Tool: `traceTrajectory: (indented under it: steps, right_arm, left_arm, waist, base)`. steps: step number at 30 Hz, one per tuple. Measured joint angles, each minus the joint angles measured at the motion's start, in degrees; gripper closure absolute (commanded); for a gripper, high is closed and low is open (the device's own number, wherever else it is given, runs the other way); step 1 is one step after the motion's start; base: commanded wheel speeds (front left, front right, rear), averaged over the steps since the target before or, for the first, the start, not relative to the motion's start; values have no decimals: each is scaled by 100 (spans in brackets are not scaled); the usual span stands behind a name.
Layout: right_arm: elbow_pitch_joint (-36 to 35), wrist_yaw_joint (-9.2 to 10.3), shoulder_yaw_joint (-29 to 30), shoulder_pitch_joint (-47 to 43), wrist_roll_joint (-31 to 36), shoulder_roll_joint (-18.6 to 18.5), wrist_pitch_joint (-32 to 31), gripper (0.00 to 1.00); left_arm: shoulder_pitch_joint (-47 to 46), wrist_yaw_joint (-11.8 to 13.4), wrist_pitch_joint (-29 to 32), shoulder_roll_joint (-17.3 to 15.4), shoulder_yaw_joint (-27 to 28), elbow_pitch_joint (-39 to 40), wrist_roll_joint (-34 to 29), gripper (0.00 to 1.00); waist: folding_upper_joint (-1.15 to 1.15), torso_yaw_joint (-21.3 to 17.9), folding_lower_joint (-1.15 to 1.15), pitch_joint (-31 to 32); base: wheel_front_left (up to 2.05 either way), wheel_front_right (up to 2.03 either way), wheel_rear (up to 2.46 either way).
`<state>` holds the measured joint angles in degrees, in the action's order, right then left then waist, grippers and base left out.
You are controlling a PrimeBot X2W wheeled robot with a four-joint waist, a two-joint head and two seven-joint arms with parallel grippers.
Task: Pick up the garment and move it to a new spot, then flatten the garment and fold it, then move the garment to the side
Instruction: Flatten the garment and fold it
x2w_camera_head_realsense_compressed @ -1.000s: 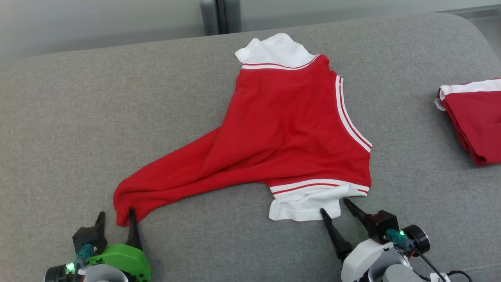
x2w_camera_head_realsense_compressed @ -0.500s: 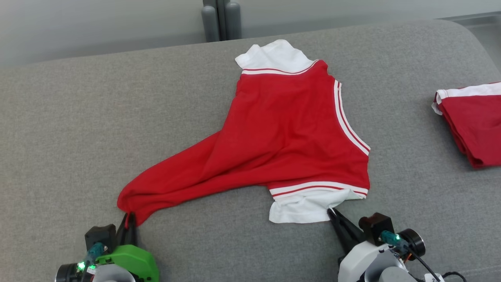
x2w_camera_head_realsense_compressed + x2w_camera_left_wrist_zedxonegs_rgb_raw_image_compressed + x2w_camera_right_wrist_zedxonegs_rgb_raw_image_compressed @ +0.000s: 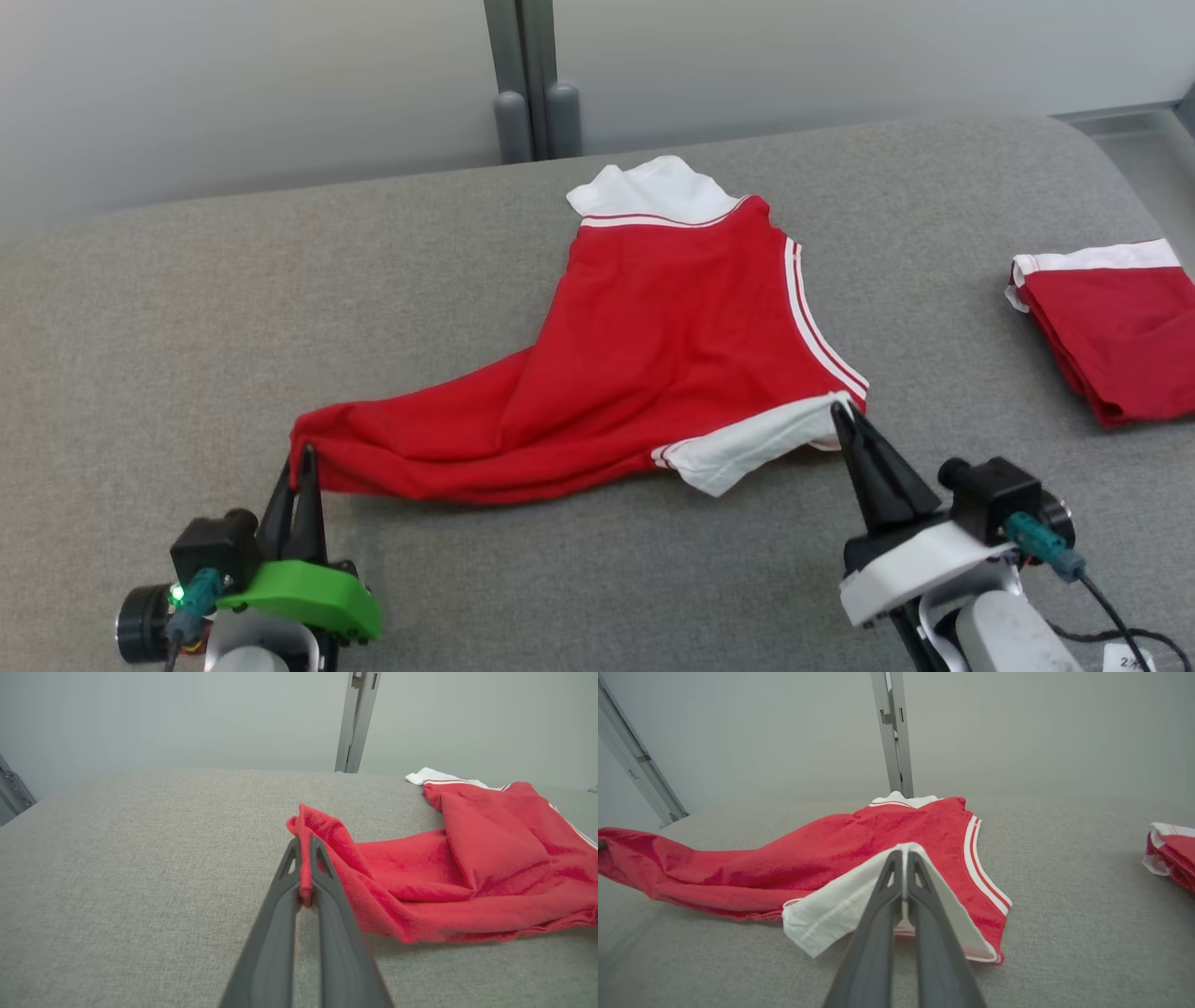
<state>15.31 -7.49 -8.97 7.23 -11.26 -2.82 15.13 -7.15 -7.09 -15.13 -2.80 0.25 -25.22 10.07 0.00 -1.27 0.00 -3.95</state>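
A red garment (image 3: 653, 345) with white sleeves and white stripes lies spread on the grey cushioned surface (image 3: 187, 327). My left gripper (image 3: 301, 459) is shut on the garment's red corner at its near left end, which stands pinched between the fingers in the left wrist view (image 3: 304, 858). My right gripper (image 3: 838, 411) is shut on the white sleeve (image 3: 747, 448) at the near right, and that sleeve hangs lifted and draped over the fingers (image 3: 903, 858). The rest of the garment (image 3: 859, 854) still rests on the surface.
A second red and white garment (image 3: 1111, 327) lies folded at the right edge of the surface, also in the right wrist view (image 3: 1171, 851). A grey metal post (image 3: 523, 84) stands behind the far edge against a pale wall.
Both grippers went from open to shut on the garment. They have lifted the red corner and the white sleeve off the surface. The head view has tilted up.
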Motion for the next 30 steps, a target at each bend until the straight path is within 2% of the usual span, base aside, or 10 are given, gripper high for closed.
traceTrajectory:
  steps: [5,10,15,21,26,30]
  right_arm:
    - [-899,0,275,498,-3,-33,0,100]
    - [-1594,0,437,1395,-12,-471,0,100]
    - [-1833,0,441,2337,-35,-1058,0,100]
    - [-1469,0,190,3556,51,-1660,-11,100]
    - [-699,-3,-51,4507,131,-1813,-107,100]
    - [23,-4,-332,5301,417,-1887,-151,100]
  left_arm:
    - [-385,-20,0,-53,11,703,109,100]
    - [-1145,-22,20,-524,-276,1051,694,100]
    - [-2021,-27,612,-1014,-427,1601,1389,100]
    - [-3094,-27,1466,-1439,-353,1903,1744,100]
    - [-3730,66,1929,-1596,-338,1767,1741,100]
    - [-4222,233,2115,-1580,-249,1283,1822,100]
  waist:
    - [0,-38,0,145]
    - [0,-108,0,212]
    - [0,-131,0,233]
    - [0,-126,0,83]
    - [0,-121,0,-192]
    - [0,-116,0,-546]
  base:
    - [0,0,0]
    - [0,0,0]
    - [0,0,0]
    - [0,0,0]
    - [0,0,0]
    - [0,0,0]
